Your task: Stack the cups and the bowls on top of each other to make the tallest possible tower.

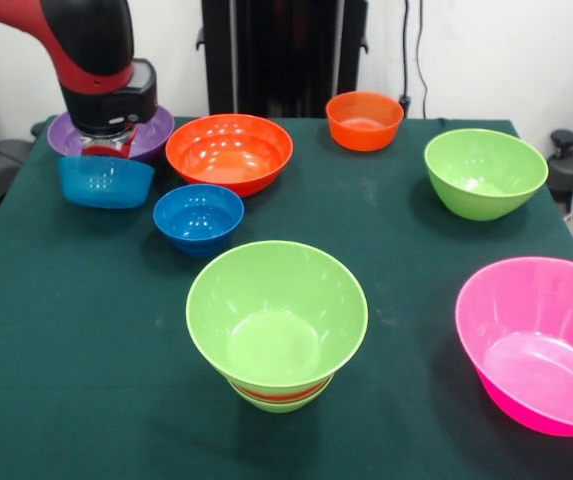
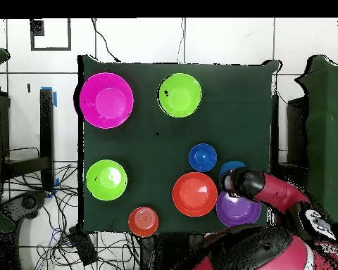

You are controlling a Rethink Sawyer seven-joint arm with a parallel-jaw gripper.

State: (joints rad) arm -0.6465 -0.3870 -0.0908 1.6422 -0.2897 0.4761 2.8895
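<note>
Nearest to my front camera I see the tower [image 1: 277,325]: a wide lime green plastic bowl sitting on an orange band and a small green base, standing upright on the dark green cloth-covered bench [image 1: 86,380]. To its right in that view, at the bench edge, sits the large glossy pink plastic bowl [image 1: 538,340], well apart from the pile. Further back I find the small dark blue plastic bowl [image 1: 198,217], and beyond it the big orange plastic bowl [image 1: 229,152], the two just beside each other. On the right sits a second lime green plastic bowl [image 1: 485,172], alone. At the left, the translucent light blue plastic bowl [image 1: 106,181] sits directly under the tool [image 1: 107,146], with the purple plastic bowl [image 1: 151,135] right behind it. The red and black arm [image 2: 274,190] covers most of that spot from above, and I cannot tell how wide the tool stands or whether it grips the light blue bowl. Farthest back sits the small orange plastic bowl [image 1: 364,120].
</note>
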